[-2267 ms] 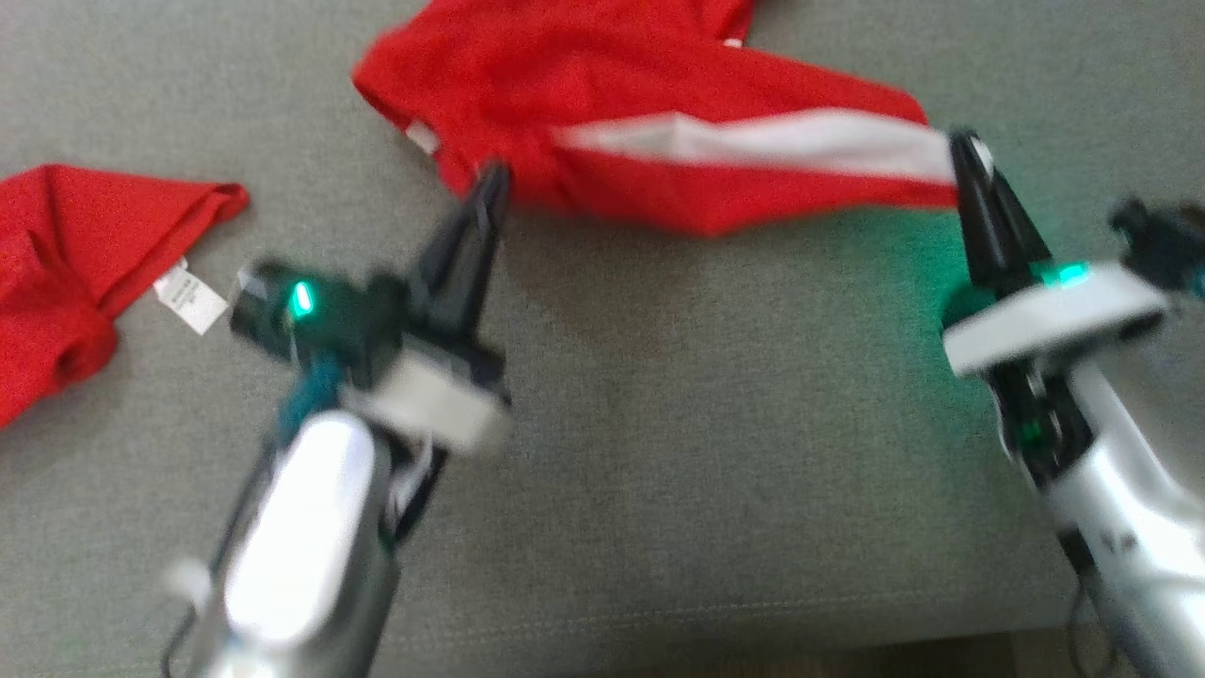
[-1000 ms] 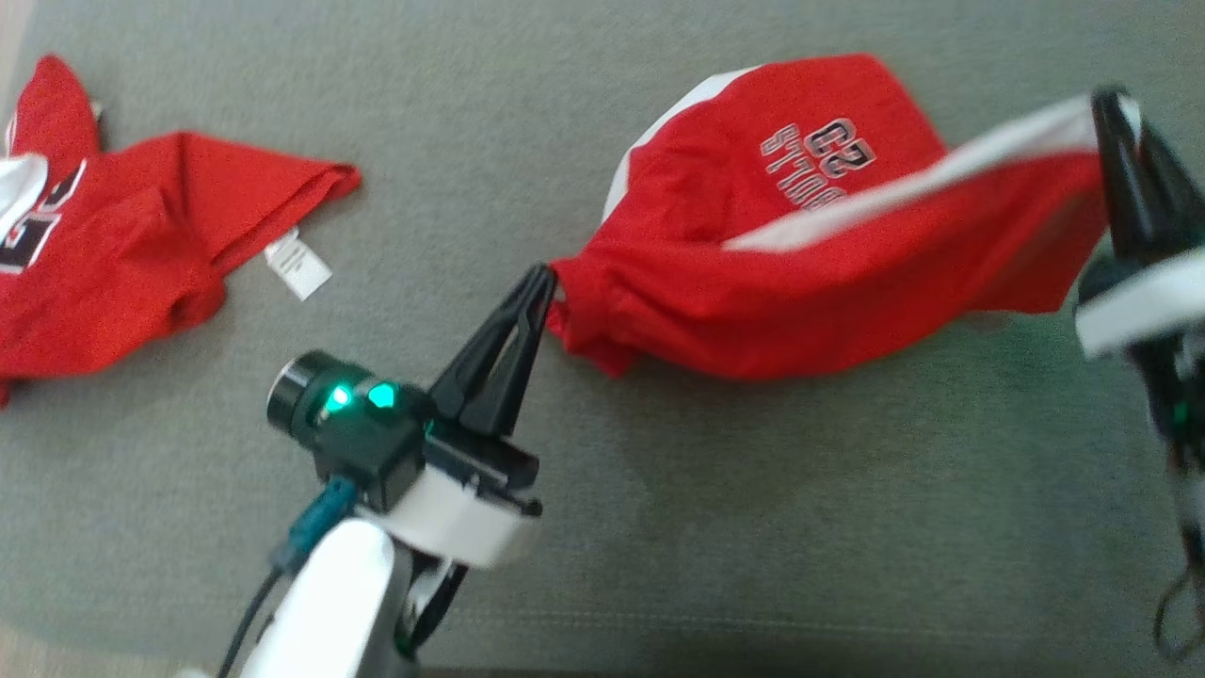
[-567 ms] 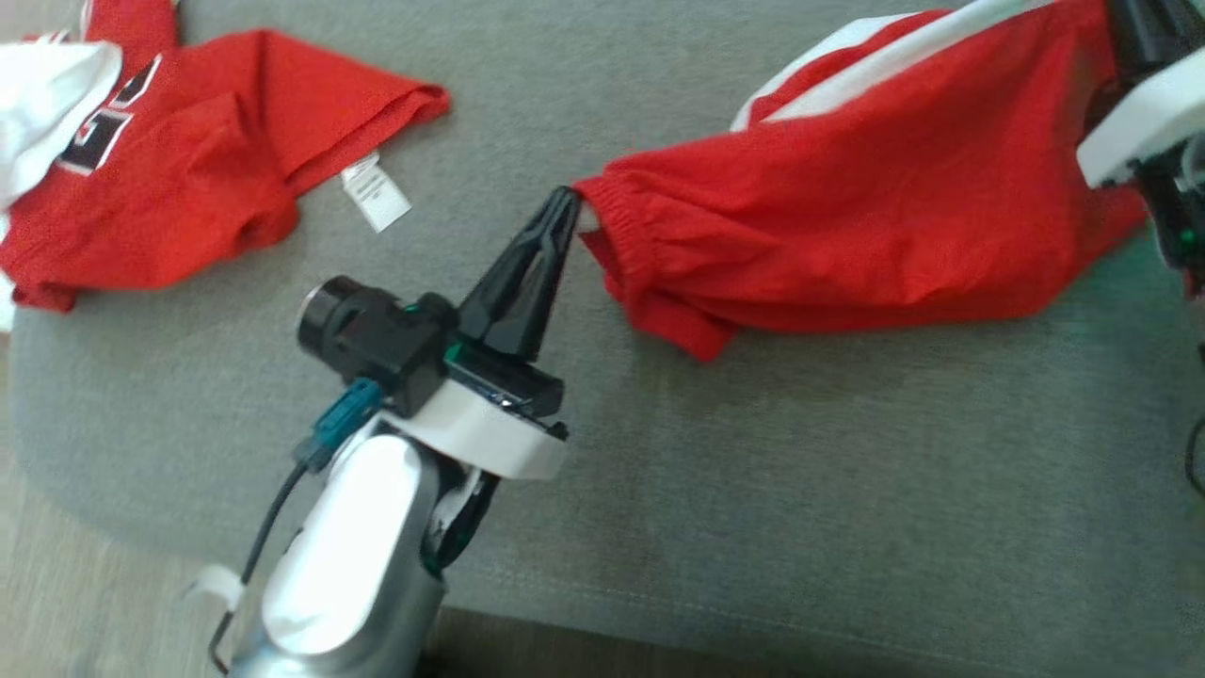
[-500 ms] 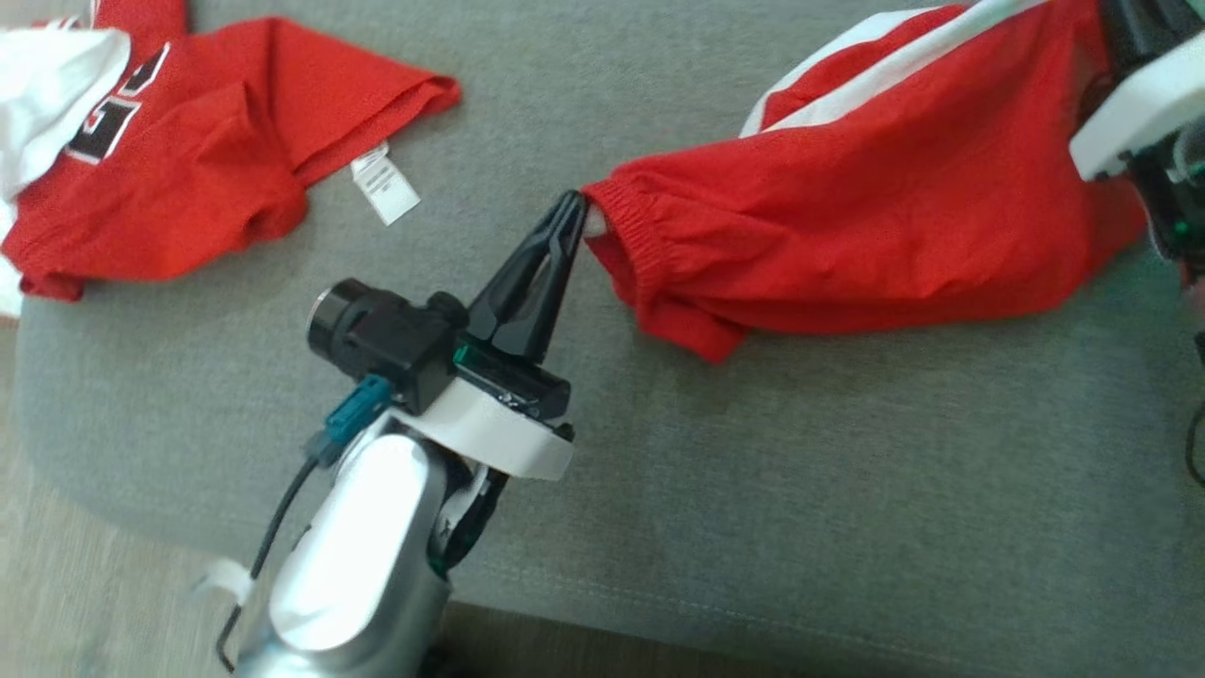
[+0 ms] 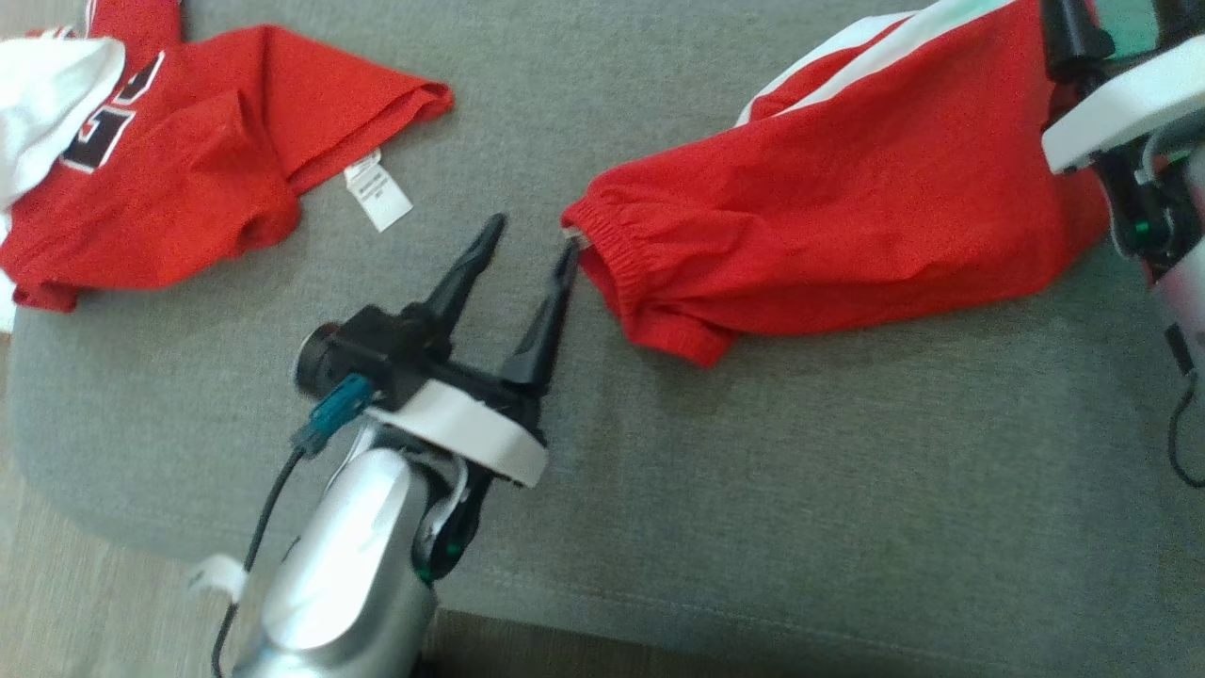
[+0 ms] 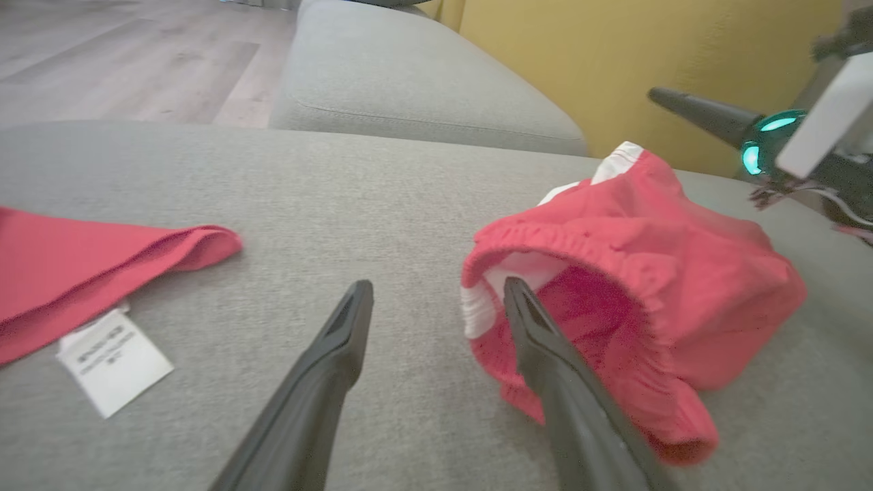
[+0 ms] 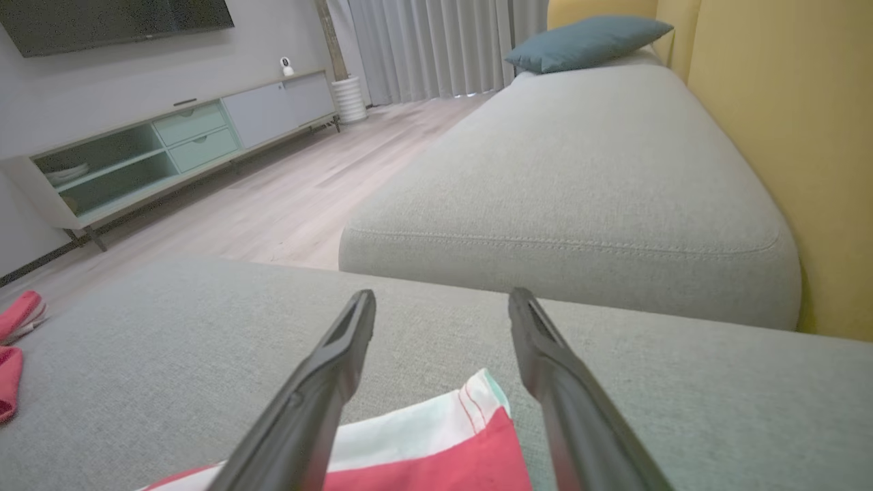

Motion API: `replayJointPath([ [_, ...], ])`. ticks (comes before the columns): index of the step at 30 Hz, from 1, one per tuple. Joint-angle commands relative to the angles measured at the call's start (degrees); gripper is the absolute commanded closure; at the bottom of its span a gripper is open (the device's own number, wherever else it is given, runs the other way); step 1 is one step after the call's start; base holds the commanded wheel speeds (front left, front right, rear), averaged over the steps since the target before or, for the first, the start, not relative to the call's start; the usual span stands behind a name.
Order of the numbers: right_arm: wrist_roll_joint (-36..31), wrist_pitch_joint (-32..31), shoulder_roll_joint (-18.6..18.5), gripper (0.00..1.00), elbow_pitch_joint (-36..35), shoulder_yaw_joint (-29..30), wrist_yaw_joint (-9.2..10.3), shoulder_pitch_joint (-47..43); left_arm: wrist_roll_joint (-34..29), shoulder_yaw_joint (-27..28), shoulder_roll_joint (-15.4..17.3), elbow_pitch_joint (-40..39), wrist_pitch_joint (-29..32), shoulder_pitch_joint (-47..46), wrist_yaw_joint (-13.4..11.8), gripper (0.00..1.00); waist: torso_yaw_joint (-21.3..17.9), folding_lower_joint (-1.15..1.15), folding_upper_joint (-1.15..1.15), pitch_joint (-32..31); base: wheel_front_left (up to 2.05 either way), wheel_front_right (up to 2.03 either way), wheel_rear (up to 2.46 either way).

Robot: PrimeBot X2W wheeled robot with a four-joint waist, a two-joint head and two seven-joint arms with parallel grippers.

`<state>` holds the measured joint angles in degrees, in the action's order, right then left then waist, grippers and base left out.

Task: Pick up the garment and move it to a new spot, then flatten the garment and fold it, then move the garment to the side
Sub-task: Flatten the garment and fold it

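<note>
As it lies, garment red, bunched (white-striped).

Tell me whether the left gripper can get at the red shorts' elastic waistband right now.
Probably yes. The left gripper stands open right beside the elastic waistband, close against its edge, and nothing lies between them on the sofa cushion.

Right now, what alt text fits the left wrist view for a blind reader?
The left pincer hangs open over a grey cushion, one finger at the elastic opening of a red garment; a second red garment lies left.
</note>
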<state>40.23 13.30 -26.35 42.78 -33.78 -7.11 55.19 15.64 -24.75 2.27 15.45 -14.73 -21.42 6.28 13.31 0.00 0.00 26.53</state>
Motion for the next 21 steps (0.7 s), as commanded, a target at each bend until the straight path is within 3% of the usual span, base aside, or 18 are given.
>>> replayJointPath([
  [1,-0.32,1.06,-0.77,0.00,-2.25,0.23,-0.37,-2.53,-0.73,3.05,0.62,-1.39,-0.27,1.44,-0.79,0.00,-1.38,0.00,0.00,-1.61,0.00,0.00,0.00],
  [7,-7.64,1.67,-0.79,0.00,-10.03,10.51,-0.37,-10.93,-3.49,10.07,0.79,-4.16,-0.27,5.55,-5.33,0.00,-4.53,0.00,0.00,-5.15,0.00,0.00,0.00],
  [12,-14.54,1.68,3.20,0.00,-17.80,20.25,-0.37,-22.30,-6.44,13.96,1.11,-7.35,-0.27,6.85,-8.54,0.00,-7.10,0.00,0.00,-7.73,0.00,0.00,0.00],
  [21,-22.30,-1.67,11.00,0.00,-29.90,28.63,-0.37,-36.30,-9.24,15.53,2.02,-8.10,-0.27,5.28,-9.24,0.00,-10.62,0.00,0.00,-10.35,0.00,0.00,0.00],
])
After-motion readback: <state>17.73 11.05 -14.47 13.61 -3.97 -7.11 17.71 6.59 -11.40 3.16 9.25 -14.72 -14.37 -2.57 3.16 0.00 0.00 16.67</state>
